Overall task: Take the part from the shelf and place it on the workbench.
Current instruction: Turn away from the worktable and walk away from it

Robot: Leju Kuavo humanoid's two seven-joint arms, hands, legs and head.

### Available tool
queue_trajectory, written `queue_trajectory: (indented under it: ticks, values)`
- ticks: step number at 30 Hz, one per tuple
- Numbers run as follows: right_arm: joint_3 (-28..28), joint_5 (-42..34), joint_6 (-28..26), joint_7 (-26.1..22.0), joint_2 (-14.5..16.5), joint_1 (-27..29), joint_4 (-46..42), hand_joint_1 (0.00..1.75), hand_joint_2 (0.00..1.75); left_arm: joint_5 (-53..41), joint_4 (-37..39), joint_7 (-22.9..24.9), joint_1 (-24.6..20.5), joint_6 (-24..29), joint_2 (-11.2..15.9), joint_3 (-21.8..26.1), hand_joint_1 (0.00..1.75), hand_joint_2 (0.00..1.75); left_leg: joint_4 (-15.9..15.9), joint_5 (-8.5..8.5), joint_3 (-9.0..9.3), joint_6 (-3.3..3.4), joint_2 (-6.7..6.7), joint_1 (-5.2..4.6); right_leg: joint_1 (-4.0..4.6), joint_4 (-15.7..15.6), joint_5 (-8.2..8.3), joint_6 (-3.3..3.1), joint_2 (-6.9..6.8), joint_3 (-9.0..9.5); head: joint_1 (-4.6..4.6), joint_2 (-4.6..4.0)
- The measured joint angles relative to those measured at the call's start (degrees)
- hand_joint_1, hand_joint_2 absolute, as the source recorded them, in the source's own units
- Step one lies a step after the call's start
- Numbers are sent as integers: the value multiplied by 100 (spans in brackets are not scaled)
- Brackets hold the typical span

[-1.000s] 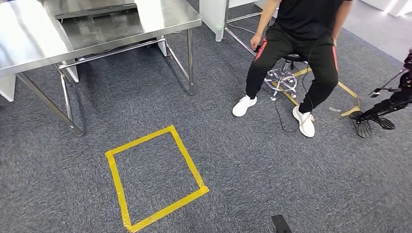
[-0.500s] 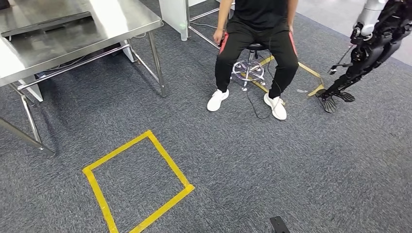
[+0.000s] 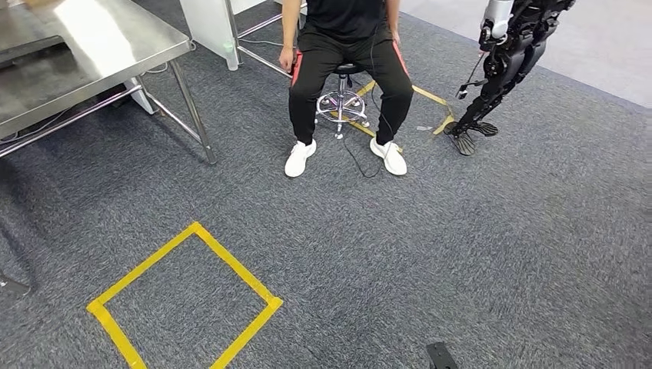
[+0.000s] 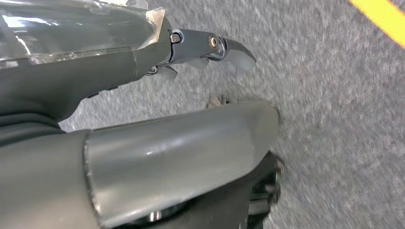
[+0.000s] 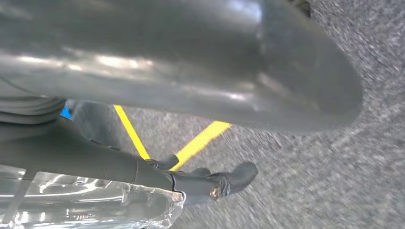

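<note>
Steel workbench [image 3: 100,38] upper left; part unseen, handling unjudgeable; left hand [image 4: 191,143] and right hand [image 5: 191,71] hang empty, fingers apart.

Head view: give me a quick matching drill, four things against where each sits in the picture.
Things:
1. steel table
2. yellow tape square
3. seated person
4. second robot

Places:
A. upper right
B. lower left, on the carpet
C. top middle, on a stool
D. upper left

Pairs: 1-D, 2-B, 3-C, 4-A
</note>
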Motion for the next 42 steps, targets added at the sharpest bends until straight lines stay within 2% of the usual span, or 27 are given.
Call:
queue_trajectory:
  ticks: [2,3,4,5,6,7,8,10,12,13,15,17,19,21,22,23,24,26,28,30,32,34,36,37,38,40,42]
  values:
    - [4,0,0,0,8,10,1,0,0,-1,0,1,-7,1,-3,1,0,0,-50,37,9,87,162,4,16,314,-165,13,-274,-190,19,0]
    - [7,1,0,0,11,3,1,0,0,-2,1,1,-4,1,-5,2,0,0,-61,44,10,114,248,0,21,632,-323,-4,-460,-344,29,0]
    - [8,1,0,0,12,-9,0,0,0,-2,1,2,4,1,-6,2,0,0,-62,42,4,128,336,-7,28,1041,-506,-18,-567,-543,40,0]
    - [8,1,0,0,11,-15,0,0,0,-2,2,2,12,2,-7,2,0,0,-61,40,0,133,428,-14,22,1424,-653,-15,-608,-724,43,0]
    - [8,4,0,0,9,-12,1,0,0,-2,2,4,15,6,-7,2,0,0,-60,38,-2,133,509,-17,12,1649,-721,10,-624,-824,43,0]
    - [8,13,0,1,9,-4,1,0,0,-2,2,11,13,18,-8,2,0,0,-59,35,-2,129,587,-19,0,1664,-704,56,-642,-812,44,1]
    - [9,32,0,3,8,4,2,0,0,-1,2,22,8,33,-10,2,0,0,-59,30,3,121,654,-18,-14,1412,-598,113,-674,-666,44,1]
    - [22,95,0,13,9,0,1,0,0,20,3,50,-1,81,-19,2,0,0,-56,6,31,83,775,-31,-26,547,-299,196,-872,-176,45,1]
    - [58,172,5,28,13,-23,-1,0,0,78,4,71,-1,133,-26,3,0,0,-50,-28,67,19,874,-64,3,37,-117,155,-1029,117,33,1]
    - [83,204,9,37,16,-29,0,0,0,108,4,79,0,155,-31,3,0,0,-51,-39,85,-11,921,-78,23,-3,-90,111,-1036,131,25,1]
    - [128,252,19,50,16,-19,1,0,0,144,2,89,-3,186,-45,4,0,0,-52,-60,111,-70,986,-60,11,-13,-64,29,-924,111,13,1]
    - [155,273,20,69,21,-16,2,0,0,148,-1,94,-6,206,-58,4,0,0,170,-250,28,-124,793,-25,-34,-32,-40,-65,-818,109,1,1]
    - [166,280,19,91,27,-41,2,0,0,147,-2,105,6,220,-62,3,0,0,832,-644,-272,-143,494,-9,-40,-36,-25,-141,-706,106,-16,0]
    - [168,295,13,132,34,-60,2,0,0,149,1,134,24,219,-63,2,0,0,1524,-912,-617,-139,390,-9,-20,-32,-19,-166,-576,95,-21,0]
    - [172,310,9,159,42,-60,2,0,0,154,3,150,29,214,-62,2,0,0,1643,-890,-692,-135,375,-7,-14,-30,-19,-165,-504,98,-21,0]
    - [183,332,5,189,55,-59,2,0,0,166,4,165,31,207,-61,2,0,0,1552,-757,-667,-130,362,-3,-13,-25,-19,-164,-428,106,-21,0]
    - [201,358,3,213,70,-61,2,0,0,180,5,177,32,198,-60,2,0,0,1251,-535,-538,-125,322,9,-15,-15,-20,-162,-347,114,-22,0]
    - [250,408,1,248,98,-82,1,0,0,204,14,197,33,188,-58,2,0,0,502,-159,-214,-124,48,58,-2,32,-29,-142,-199,94,-24,0]
    - [289,443,0,264,111,-109,-2,0,0,215,30,222,35,190,-56,3,0,0,157,-62,-84,-113,-159,66,7,73,-24,-77,-64,18,-18,0]
    - [305,471,0,270,115,-111,-3,0,0,224,40,238,34,208,-56,4,0,0,133,-55,-90,-46,-62,30,-11,68,4,14,50,-56,-12,1]
    - [316,488,0,285,126,-103,-3,0,0,228,43,231,25,244,-60,5,0,0,85,-18,-74,54,87,19,-7,222,-61,51,-156,-177,-1,0]
    - [328,496,0,296,132,-131,-5,0,0,235,45,213,21,286,-64,10,0,0,56,-2,-64,120,263,4,12,840,-331,18,-501,-496,17,0]
    - [335,483,2,300,132,-154,-7,0,0,240,50,181,28,327,-72,17,0,0,56,-8,-69,141,449,-18,15,1625,-611,2,-610,-880,26,1]
    - [335,471,3,302,133,-150,-7,0,0,237,52,163,28,340,-76,20,0,0,57,-12,-69,142,530,-23,9,1809,-651,23,-626,-963,26,1]
    - [335,450,5,304,132,-141,-7,0,0,226,54,149,23,345,-81,23,0,0,57,-17,-65,139,601,-24,3,1734,-596,63,-646,-911,26,1]
    - [333,403,10,305,122,-132,-8,0,0,190,55,138,5,324,-90,24,0,0,57,-32,-44,118,723,-26,-6,975,-324,148,-775,-479,27,0]
    - [328,352,16,299,114,-140,-9,0,0,146,55,139,-16,291,-88,21,0,0,61,-64,-15,67,823,-58,22,258,-117,133,-1002,-75,23,0]
